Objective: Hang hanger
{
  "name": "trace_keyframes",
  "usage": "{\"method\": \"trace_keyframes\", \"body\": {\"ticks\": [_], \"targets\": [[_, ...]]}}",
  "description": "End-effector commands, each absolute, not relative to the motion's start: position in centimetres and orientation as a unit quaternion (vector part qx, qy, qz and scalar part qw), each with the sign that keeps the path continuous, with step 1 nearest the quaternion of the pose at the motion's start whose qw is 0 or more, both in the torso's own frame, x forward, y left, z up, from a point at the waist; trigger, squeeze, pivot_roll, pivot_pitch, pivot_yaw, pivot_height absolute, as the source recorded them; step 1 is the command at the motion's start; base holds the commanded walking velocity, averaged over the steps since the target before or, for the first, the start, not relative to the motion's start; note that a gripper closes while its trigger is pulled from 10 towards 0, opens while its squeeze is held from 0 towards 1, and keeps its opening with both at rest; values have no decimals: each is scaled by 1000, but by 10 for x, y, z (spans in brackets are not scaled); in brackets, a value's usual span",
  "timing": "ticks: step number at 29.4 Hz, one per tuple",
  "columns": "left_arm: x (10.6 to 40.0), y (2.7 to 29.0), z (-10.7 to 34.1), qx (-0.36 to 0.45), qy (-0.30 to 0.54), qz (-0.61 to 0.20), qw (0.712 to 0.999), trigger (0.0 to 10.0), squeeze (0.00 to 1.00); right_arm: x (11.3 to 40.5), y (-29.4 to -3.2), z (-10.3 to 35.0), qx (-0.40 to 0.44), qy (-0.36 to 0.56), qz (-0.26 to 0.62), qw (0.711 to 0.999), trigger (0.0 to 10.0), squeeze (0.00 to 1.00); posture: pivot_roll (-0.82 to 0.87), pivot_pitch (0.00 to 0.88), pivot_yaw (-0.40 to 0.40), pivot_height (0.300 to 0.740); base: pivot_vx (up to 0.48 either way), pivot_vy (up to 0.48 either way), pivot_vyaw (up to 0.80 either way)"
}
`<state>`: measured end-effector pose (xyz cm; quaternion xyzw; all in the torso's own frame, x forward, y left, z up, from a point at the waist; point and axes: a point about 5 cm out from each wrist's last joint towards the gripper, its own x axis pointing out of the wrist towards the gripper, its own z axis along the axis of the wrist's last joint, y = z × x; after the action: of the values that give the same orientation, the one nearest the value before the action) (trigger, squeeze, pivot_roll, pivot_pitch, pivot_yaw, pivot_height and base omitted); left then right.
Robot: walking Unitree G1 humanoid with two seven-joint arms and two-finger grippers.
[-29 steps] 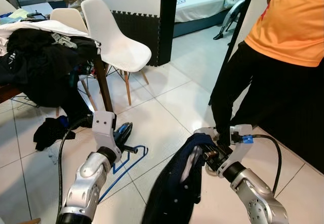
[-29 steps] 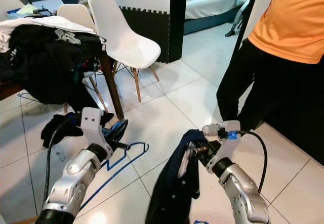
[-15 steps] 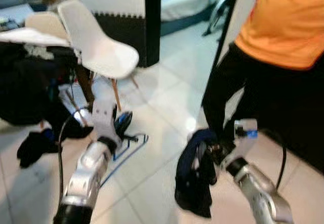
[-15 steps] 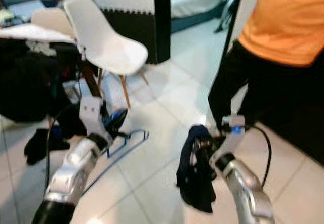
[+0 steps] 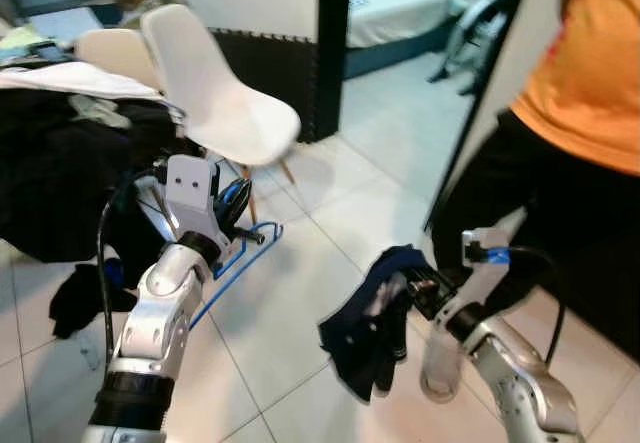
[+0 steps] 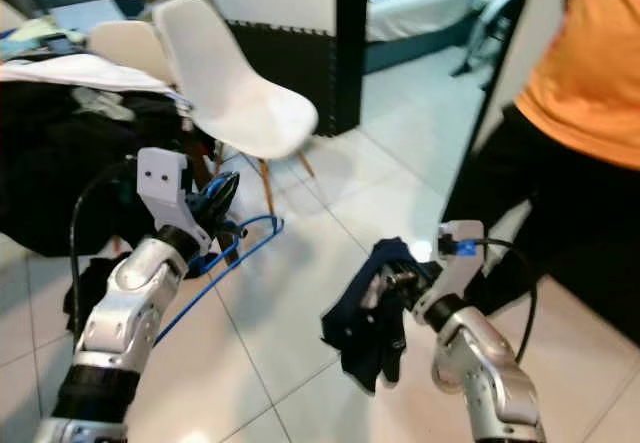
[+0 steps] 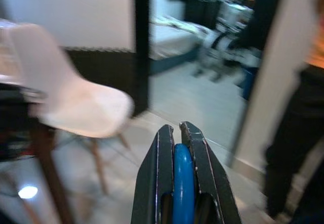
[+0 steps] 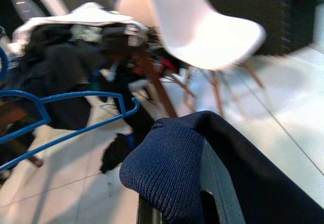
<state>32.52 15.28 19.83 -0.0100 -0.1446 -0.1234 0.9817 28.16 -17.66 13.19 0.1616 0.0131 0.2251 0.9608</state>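
Over the pale tiled floor (image 5: pixel 300 293) we have open room ahead toward the doorway, hemmed by a white chair (image 5: pixel 215 98) and a clothes-heaped table (image 5: pixel 60 153) on our left and a person in an orange shirt (image 5: pixel 590 73) on our right. Our left gripper (image 7: pixel 177 148) is raised, its fingers clamped on the blue hanger (image 6: pixel 235 248). Our right gripper (image 6: pixel 395 288) reaches forward low, pinching a navy garment (image 5: pixel 370 323); its wrist view shows the knit fabric draped over one finger.

Blue hanger (image 6: pixel 222 253); navy ribbed-knit garment (image 5: pixel 368 321). White chairs (image 5: pixel 215 93), black clothes pile (image 5: pixel 60 178) at left. Orange shirt (image 5: pixel 590 83) over black trousers (image 5: pixel 540 213) at right.
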Motion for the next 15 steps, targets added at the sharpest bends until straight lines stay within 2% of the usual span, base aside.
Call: {"method": "trace_keyframes", "body": {"ticks": [1, 15], "targets": [[325, 161, 196, 1, -134, -108, 985, 10000, 0, 283, -167, 137, 172, 5, 241, 955, 10000, 0, 50, 90, -29, 740, 307, 0, 0], [328, 151, 213, -2, -156, -124, 980, 10000, 0, 291, -168, 149, 172, -15, 233, 957, 10000, 0, 50, 90, -27, 740, 305, 0, 0]]}}
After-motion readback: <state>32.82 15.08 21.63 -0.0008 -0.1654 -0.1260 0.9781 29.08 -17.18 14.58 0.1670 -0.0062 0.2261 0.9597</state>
